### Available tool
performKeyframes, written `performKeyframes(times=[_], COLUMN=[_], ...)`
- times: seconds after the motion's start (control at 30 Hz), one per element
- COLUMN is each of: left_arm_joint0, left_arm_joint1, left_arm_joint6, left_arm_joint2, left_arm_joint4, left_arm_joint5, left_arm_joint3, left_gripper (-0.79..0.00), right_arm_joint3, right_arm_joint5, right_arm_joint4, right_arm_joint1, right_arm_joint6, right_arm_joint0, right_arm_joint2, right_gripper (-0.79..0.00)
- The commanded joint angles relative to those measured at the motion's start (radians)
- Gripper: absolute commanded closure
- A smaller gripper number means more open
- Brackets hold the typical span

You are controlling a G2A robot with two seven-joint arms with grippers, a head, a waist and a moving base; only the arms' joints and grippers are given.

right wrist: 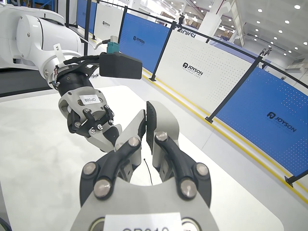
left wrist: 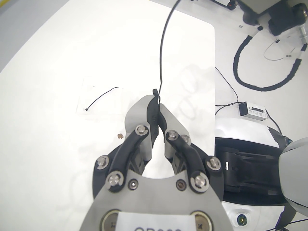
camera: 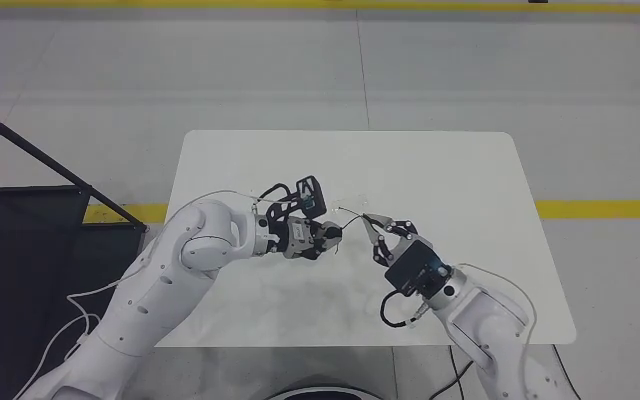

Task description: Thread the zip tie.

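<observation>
1. White and blue fence panels (right wrist: 209, 66) are standing behind the work spot. A yellow line (camera: 590, 208) is running across the grey floor by the white bench (camera: 450, 170).
2. The left pincer (left wrist: 156, 104) is hanging over the middle of the bench, a bit nearer the robot's edge. Its two fingers are squeezing tight on the black zip tie (left wrist: 161, 49), right by the tie's little head, which is poking out past the fingertips.
3. The tie's long strap is bending away through the air, up off the bench.
4. The right pincer (right wrist: 146, 118) is sitting just beside the left one, tips facing it. Its black pads are pressing together, and in the top view the strap's thin end is going in between them.
5. A second tie (left wrist: 101, 98) is lying flat on the bench near the middle, apart from both pincers.
6. A tiny brown crumb (left wrist: 119, 135) is lying near that second tie.
</observation>
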Motion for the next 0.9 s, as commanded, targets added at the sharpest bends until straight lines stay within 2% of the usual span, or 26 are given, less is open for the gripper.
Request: performKeyframes(times=[0.0,0.3,0.43,0.87], left_arm_joint0=[0.000,-0.010,-0.014,-0.014], left_arm_joint1=[0.000,0.003,0.004,0.004], left_arm_joint6=[0.002,0.009,0.005,0.005], left_arm_joint2=[0.000,-0.013,-0.018,-0.018], left_arm_joint4=[-0.002,-0.024,-0.027,-0.027], left_arm_joint5=[0.006,0.021,0.020,0.020], left_arm_joint3=[0.000,0.017,0.020,0.020], left_gripper=[0.000,0.000,0.000,0.000], right_arm_joint3=[-0.002,-0.019,-0.023,-0.023], right_arm_joint5=[0.002,-0.022,-0.101,-0.101], right_arm_joint4=[-0.003,0.008,0.051,0.051], right_arm_joint1=[0.000,0.005,0.013,0.013], right_arm_joint6=[-0.004,-0.059,-0.107,-0.107], right_arm_joint0=[-0.003,-0.032,-0.059,-0.059], right_arm_joint2=[0.001,0.026,0.066,0.066], right_gripper=[0.000,0.000,0.000,0.000])
